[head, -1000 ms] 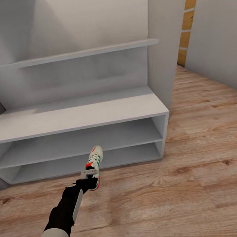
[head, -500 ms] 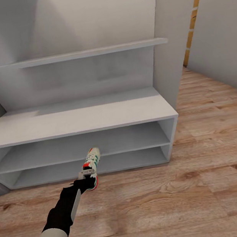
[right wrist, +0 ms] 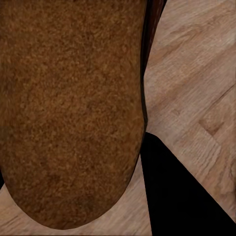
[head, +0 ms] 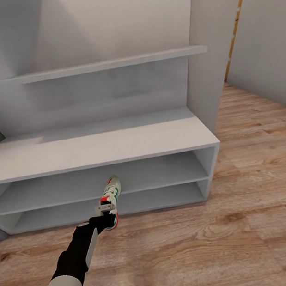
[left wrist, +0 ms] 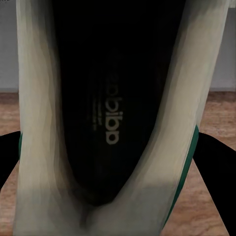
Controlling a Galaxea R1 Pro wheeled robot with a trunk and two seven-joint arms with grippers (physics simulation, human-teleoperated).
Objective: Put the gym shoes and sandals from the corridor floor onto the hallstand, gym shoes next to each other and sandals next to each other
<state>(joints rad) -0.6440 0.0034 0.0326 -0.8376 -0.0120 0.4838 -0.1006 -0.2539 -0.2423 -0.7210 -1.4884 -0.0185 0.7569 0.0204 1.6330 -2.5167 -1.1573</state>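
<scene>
Left gripper [head: 109, 211] jaws clamp a sneaker [head: 112, 196] by the heel, toe pointing at the rack [head: 92, 149]. The rack's top lies above and beyond the shoe. Right jaws appear closed on a sandal [right wrist: 69, 113], low over the floor [head: 225, 236].

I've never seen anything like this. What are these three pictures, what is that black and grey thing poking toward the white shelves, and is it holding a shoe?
It is a simulated two-armed robot. The wide picture comes from its head camera; the other two from cameras near each gripper. The left gripper is holding a white gym shoe with green stripes in front of the white shoe rack, above the wood floor. Its wrist camera looks into that shoe's dark inside. The right wrist camera sits close against a brown sandal, apparently held. The rack's top and shelves hold no shoes yet.
</scene>
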